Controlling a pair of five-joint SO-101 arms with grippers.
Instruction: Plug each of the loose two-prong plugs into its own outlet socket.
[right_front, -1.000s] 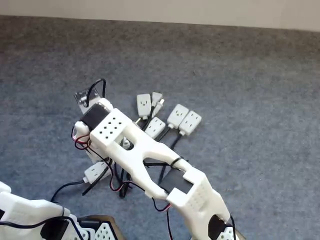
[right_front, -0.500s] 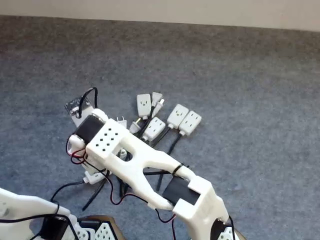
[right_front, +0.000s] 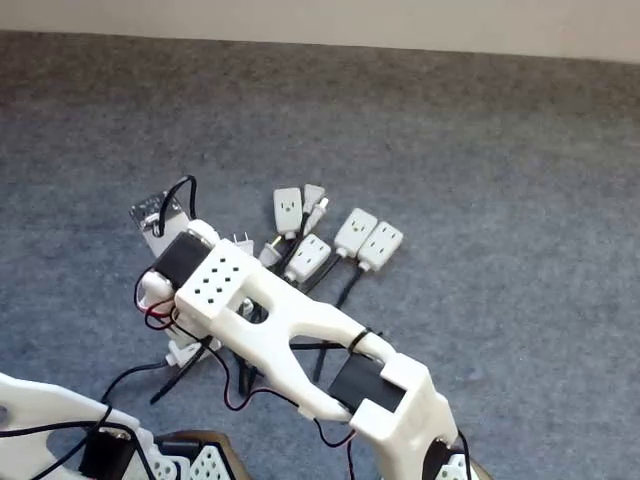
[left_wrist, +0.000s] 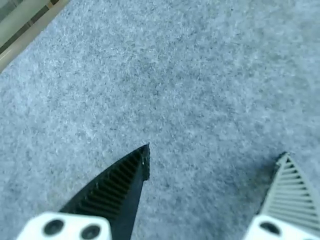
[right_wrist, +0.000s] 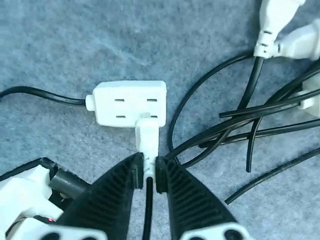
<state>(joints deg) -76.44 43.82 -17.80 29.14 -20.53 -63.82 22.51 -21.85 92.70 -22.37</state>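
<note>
In the right wrist view my right gripper (right_wrist: 146, 171) is shut on a white two-prong plug (right_wrist: 147, 136). The plug's nose is pressed into a socket of a white outlet block (right_wrist: 127, 102) lying on the grey carpet, with a black cord trailing off the block. From above, that block (right_front: 184, 352) peeks out beneath the right arm (right_front: 270, 320). Two loose plugs (right_front: 243, 240) (right_front: 270, 256) lie next to several white outlet blocks (right_front: 309, 255) (right_front: 287, 210) (right_front: 368, 240). My left gripper (left_wrist: 212, 167) hangs open over bare carpet, holding nothing.
Black cords (right_wrist: 240, 125) tangle on the carpet beside the held plug and run under the right arm (right_front: 330, 300). More white plugs (right_wrist: 280, 30) lie past the cords. The left arm's base (right_front: 60, 425) sits at the near left corner. Grey carpet (right_front: 480, 150) spreads around.
The right arm has swung left and slightly nearer, uncovering two loose plugs beside the outlet cluster. The outlet block under it shifted slightly.
</note>
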